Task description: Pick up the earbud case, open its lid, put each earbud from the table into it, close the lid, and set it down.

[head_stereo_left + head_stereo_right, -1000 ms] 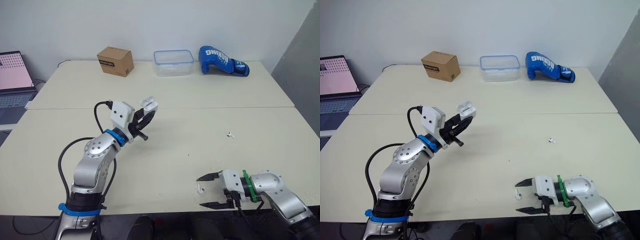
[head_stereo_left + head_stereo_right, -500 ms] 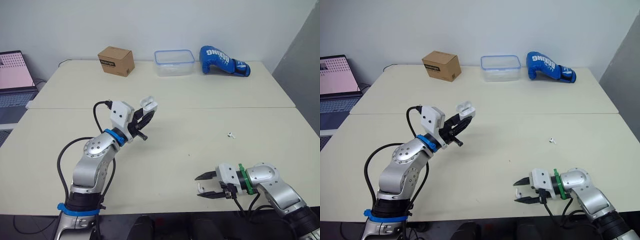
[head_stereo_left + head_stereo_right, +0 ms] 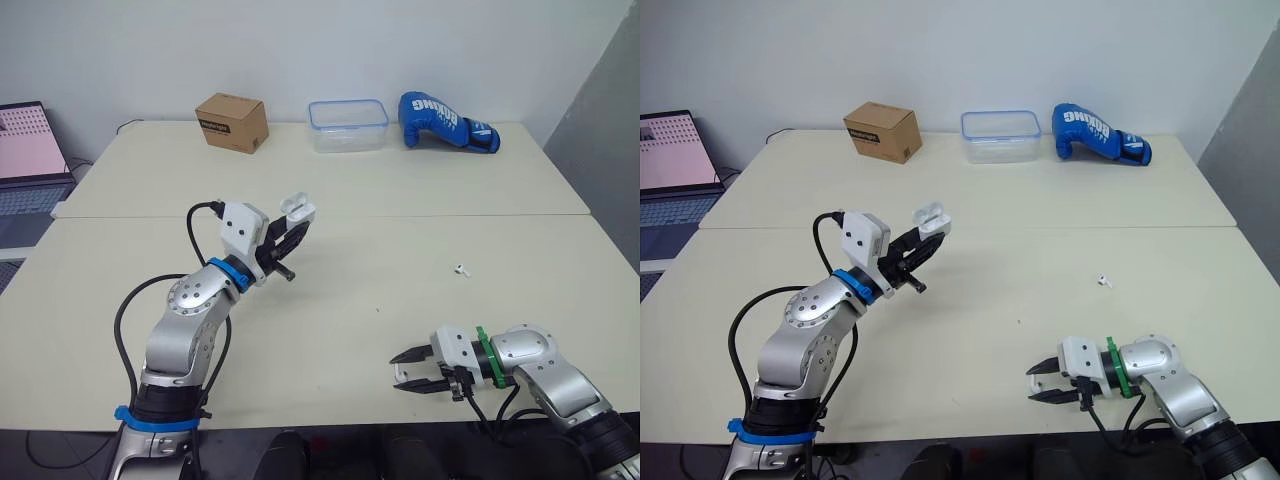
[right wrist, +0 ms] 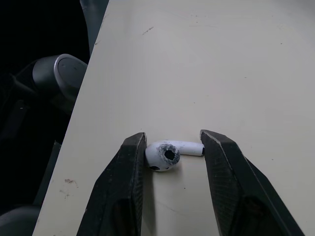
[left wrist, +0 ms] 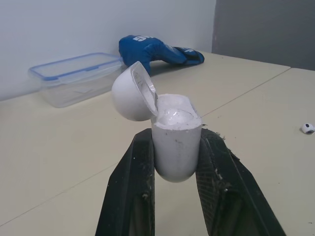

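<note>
Left tool (image 3: 290, 235) pinches the small white plastic earbud case (image 5: 175, 147) upright, lid open for loading. Right tool (image 4: 173, 141) is closed on a white earbud (image 4: 165, 153) on the cream tabletop (image 4: 206, 69).

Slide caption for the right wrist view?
Right hand closed on an earbud lying near the table edge.

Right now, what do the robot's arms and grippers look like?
Both arms are silver with rounded joints. The left arm has a blue wrist ring, a white block and looping black cables; the right arm a green ring and white block. The left gripper and right gripper each have two black fingers.
</note>
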### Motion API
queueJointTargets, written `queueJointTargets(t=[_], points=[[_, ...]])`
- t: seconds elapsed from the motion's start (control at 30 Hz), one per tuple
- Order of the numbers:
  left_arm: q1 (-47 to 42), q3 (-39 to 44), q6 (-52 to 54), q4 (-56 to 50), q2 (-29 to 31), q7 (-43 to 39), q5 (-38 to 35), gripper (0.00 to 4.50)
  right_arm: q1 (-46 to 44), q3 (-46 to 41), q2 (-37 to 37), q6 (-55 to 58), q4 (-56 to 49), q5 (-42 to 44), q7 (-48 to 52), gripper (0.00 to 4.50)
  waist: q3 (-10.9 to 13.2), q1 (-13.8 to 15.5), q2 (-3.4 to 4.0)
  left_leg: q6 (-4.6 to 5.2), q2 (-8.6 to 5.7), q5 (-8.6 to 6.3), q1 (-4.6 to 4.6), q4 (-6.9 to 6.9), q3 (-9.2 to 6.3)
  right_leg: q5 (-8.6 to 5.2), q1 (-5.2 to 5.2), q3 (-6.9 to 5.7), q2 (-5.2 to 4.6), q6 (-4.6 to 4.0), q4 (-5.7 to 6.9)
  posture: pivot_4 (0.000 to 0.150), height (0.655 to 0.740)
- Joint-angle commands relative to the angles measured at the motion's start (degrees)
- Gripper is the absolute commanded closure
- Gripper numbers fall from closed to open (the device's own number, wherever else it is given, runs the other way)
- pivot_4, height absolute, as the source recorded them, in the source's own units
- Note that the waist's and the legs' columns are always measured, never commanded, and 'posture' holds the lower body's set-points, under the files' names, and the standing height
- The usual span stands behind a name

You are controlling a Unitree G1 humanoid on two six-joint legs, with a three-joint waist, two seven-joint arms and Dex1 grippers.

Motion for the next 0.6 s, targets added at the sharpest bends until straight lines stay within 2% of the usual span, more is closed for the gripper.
queueJointTargets(t=[0.03,0.43,0.6], points=[[-0.8,-0.2,-1.0,-1.8,0.1,-0.3,-0.2,3.76,-0.4,-1.0,-0.6,0.9,0.9,-0.9,-1.1,3.24,0.0,0.0,0.0,0.0,0.0,0.0,0.0,0.0,0.0,0.0,0.0,0.0,0.0,0.0,0.0,0.15,0.74],[-0.2,-0.7,-1.2,-2.2,-0.6,-0.4,-0.2,3.76,1.6,-5.9,-2.4,4.6,-1.9,2.2,-3.9,3.29,0.0,0.0,0.0,0.0,-0.02,0.0,-0.02,0.01,0.0,0.0,0.0,0.01,-0.01,0.0,0.0,0.15,0.74],[0.2,-0.3,-1.5,-2.2,-0.5,-0.5,-0.2,3.76,7.5,-16.4,-4.7,10.8,-8.4,7.4,-9.5,3.29,0.0,0.1,0.0,0.0,-0.02,0.0,-0.04,-0.01,-0.01,0.01,-0.01,0.01,-0.02,-0.01,0.0,0.15,0.74]])
